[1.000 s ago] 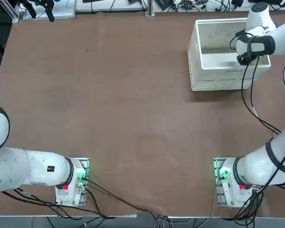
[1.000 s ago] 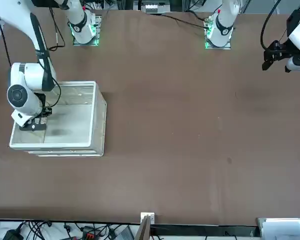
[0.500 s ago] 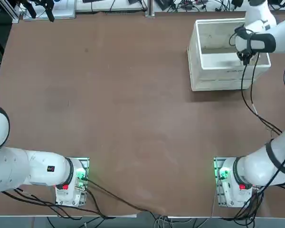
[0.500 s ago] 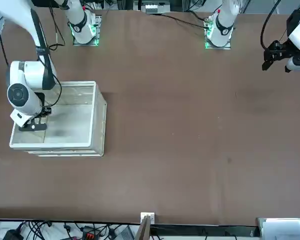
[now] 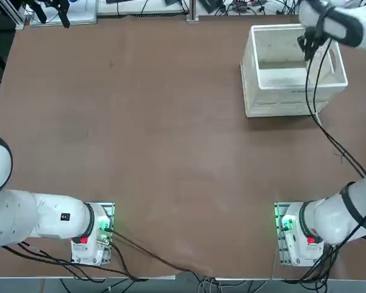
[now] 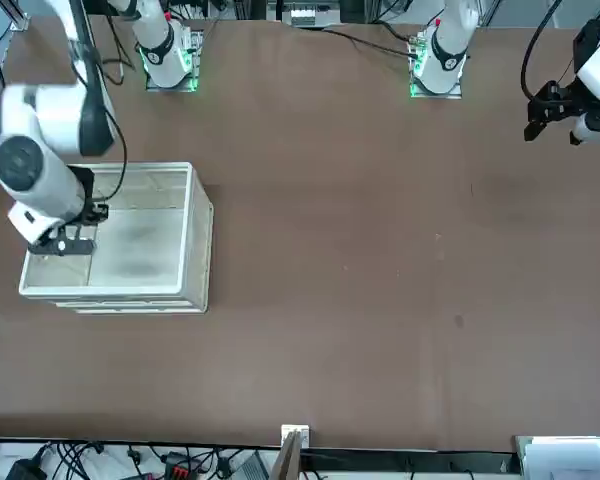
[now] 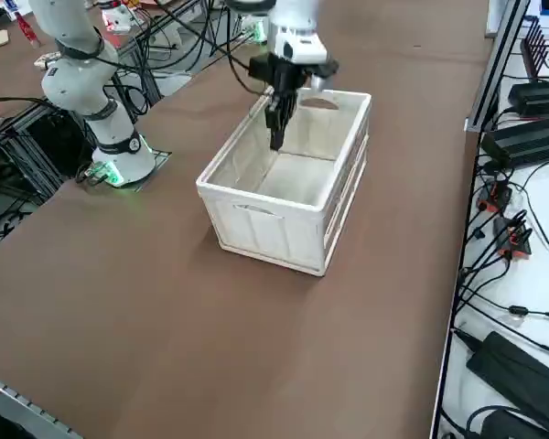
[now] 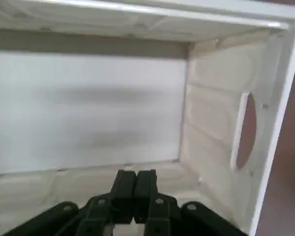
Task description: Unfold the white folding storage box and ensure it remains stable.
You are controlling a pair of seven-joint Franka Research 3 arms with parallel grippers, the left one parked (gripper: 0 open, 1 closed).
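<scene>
The working arm (image 5: pixel 354 27) runs off the overhead picture's edge. It hides part of the white crate's (image 5: pixel 265 91) rim. Small print on the crate is unreadable.

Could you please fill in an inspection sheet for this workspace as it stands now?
Surface: brown tabletop, with small marks.
Storage box: white crate unfolded, upright on the table; walls raised, an oval handle hole visible in an end wall.
Box contents: nothing seen.
Clutter: nothing seen on the open tabletop around the box.
Right gripper: over the box's opening, fingers shut together, holding nothing.
Cables: black cables hang from the right arm and pass over the box's rim; more lie near the arm bases.
Surroundings: black devices and wiring on a white surface beyond the table's edge; people: nothing seen.
</scene>
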